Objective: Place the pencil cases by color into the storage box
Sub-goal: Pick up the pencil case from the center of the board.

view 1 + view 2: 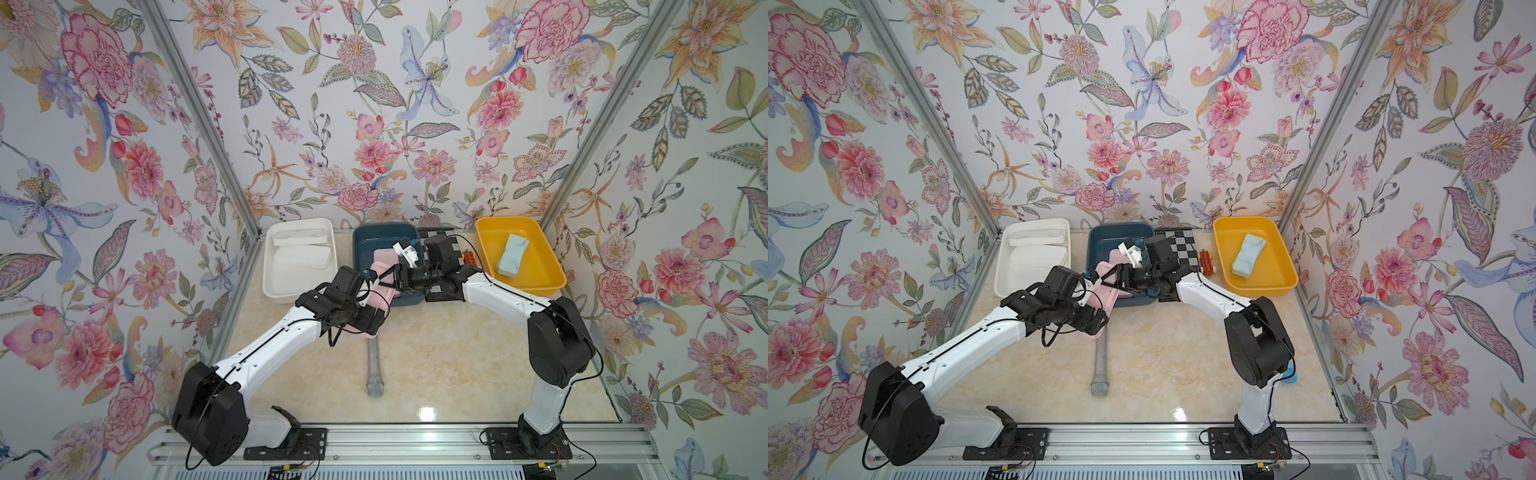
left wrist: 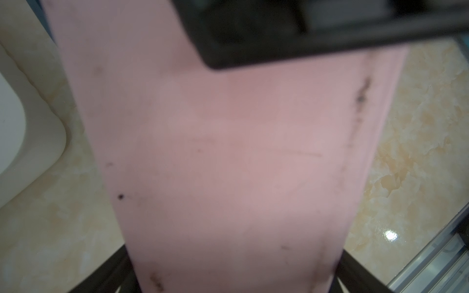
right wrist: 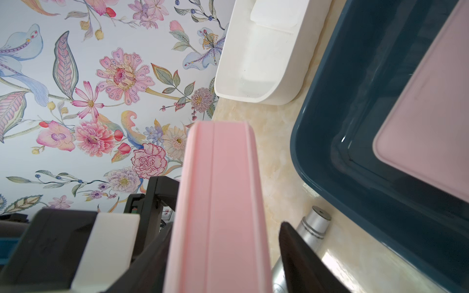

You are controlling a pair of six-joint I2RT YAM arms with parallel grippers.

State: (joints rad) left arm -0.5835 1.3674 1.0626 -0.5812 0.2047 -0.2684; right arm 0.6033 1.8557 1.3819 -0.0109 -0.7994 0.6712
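A pink pencil case [image 1: 384,297] hangs in the air just in front of the dark blue box [image 1: 374,232]. My left gripper [image 1: 372,322] is shut across its width; the case [image 2: 228,152] fills the left wrist view. My right gripper [image 1: 395,282] straddles the case's far end [image 3: 220,203]: one finger touches it and the other finger [image 3: 297,253] stands a little off. Another pink case [image 3: 426,114] lies in the blue box. Two white cases [image 1: 303,255] lie in the white box [image 1: 282,286]. A pale blue case [image 1: 512,254] rests in the yellow box [image 1: 540,266].
A grey metal microphone [image 1: 375,365] lies on the marble table under the held case. A checkered block [image 1: 1181,245] and a small red and yellow toy [image 1: 1205,264] sit between the blue and yellow boxes. Floral walls close in three sides.
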